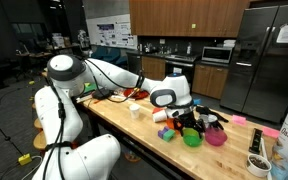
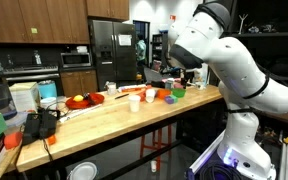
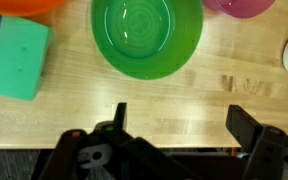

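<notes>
Empty green bowl (image 3: 147, 36) stands upright on the wooden counter (image 3: 134, 105).

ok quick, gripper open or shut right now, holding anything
Gripper: open, jaws spread wide, holding nothing; in the wrist view it is over the wooden table, beside the green bowl.

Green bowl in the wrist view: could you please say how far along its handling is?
Done: the gripper hangs close to the green bowl. In hand: nothing; its jaws stand open and empty. Left: the bowl sits empty and untouched on the wooden table, so grasping it looks yet to come.
</notes>
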Motion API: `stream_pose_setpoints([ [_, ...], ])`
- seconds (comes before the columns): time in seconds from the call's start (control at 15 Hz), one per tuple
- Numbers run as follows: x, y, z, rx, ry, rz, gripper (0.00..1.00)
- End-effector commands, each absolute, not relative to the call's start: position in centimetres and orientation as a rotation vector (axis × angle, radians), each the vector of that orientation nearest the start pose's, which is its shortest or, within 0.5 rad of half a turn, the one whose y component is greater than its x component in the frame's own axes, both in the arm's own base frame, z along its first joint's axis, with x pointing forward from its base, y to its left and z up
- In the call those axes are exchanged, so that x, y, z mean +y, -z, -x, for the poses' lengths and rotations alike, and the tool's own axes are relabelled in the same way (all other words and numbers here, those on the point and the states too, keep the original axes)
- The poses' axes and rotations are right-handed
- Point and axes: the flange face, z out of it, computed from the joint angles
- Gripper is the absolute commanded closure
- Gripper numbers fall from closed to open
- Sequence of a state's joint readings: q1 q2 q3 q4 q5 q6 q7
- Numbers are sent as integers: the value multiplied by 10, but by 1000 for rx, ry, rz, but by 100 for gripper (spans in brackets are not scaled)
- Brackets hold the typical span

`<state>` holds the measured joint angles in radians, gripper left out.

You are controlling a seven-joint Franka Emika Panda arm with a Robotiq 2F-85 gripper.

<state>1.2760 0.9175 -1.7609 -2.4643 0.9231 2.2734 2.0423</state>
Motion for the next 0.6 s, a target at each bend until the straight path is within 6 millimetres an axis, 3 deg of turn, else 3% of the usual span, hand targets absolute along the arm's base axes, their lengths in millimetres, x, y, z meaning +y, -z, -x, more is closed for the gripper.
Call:
stream_pose_setpoints([
  [0.0,-209,-347,-420,2958,374,75,0],
  [0.53,-206,-316,-429,2967,220,179,0],
])
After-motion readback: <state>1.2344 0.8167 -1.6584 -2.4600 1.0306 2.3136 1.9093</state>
